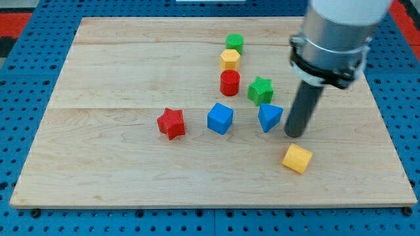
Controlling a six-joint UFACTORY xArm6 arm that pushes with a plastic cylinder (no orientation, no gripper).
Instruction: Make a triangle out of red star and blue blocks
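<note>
While the red star-shaped block (171, 123), the blue cube-shaped block (220, 118) and the blue wedge-like block (269, 117) lie almost in a level row across the middle of the pale wooden desk (98, 72), no triangle can be made out yet. As a judgement, the task is at an early stage: the three pieces are gathered near one another, but at least one, likely the middle cube, needs pushing up or down the view to form a corner.

My tip (296, 135) sits just to the view's right of the blue wedge, close beside it; contact cannot be confirmed. This arm carries no pincer, only the dark rod, so nothing is released or clenched.

Other pieces stand above the row: a green star block (260, 90), a red cylinder block (230, 83), a yellow block (230, 59) and a green block (234, 43). A yellow cube block (296, 158) rests below the tip. No containers appear on the desk.
</note>
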